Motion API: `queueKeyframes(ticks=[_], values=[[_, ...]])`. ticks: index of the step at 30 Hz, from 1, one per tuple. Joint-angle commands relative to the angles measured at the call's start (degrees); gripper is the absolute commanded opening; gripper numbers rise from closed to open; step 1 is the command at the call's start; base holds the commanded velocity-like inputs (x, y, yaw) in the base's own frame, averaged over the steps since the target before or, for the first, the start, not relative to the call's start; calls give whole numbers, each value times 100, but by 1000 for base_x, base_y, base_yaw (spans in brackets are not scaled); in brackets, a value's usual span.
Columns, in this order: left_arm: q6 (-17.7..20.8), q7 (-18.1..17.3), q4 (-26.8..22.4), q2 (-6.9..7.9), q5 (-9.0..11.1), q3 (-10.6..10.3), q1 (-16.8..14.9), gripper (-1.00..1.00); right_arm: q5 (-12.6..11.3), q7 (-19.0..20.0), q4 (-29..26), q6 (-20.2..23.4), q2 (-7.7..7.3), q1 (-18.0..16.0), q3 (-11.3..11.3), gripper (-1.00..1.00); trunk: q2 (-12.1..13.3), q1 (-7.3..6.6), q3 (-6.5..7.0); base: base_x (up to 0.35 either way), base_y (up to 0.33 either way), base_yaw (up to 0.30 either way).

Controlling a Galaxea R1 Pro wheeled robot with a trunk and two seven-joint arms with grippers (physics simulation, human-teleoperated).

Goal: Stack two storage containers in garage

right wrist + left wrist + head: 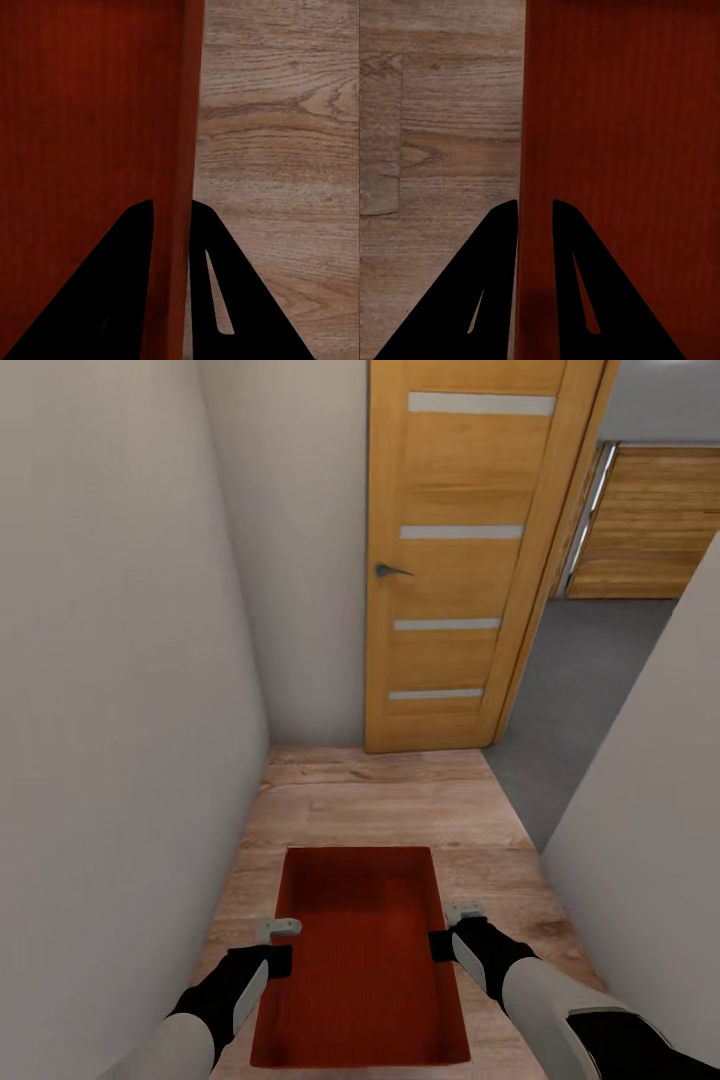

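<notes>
Both sets of jaws are pinched nearly closed on opposite long walls of one red-orange storage container (365,950): the left gripper (535,217) on its left wall, the right gripper (171,217) on its right wall. The ribbed, shallow bin's near end is cut off in the head view. It hangs over light wood-plank floor (400,800) between cream walls. Farther on stands a wooden door (460,560), open beside grey concrete floor (580,680).
</notes>
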Motion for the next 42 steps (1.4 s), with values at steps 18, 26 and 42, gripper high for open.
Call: queueKeyframes(ticks=[18,26,42], values=[[98,-30,10,79,166,-110,2,-100,-122,13,-25,28,0,-8,325,-100,-2,3,-5,345,72,-97],[98,-30,10,79,166,-110,0,-100,-122,13,-28,28,0,-8,325,-100,-2,3,-5,345,72,-21],[98,-30,10,79,166,-110,1,-100,-122,13,-27,28,0,-8,326,-100,-2,3,-5,345,27,-1]])
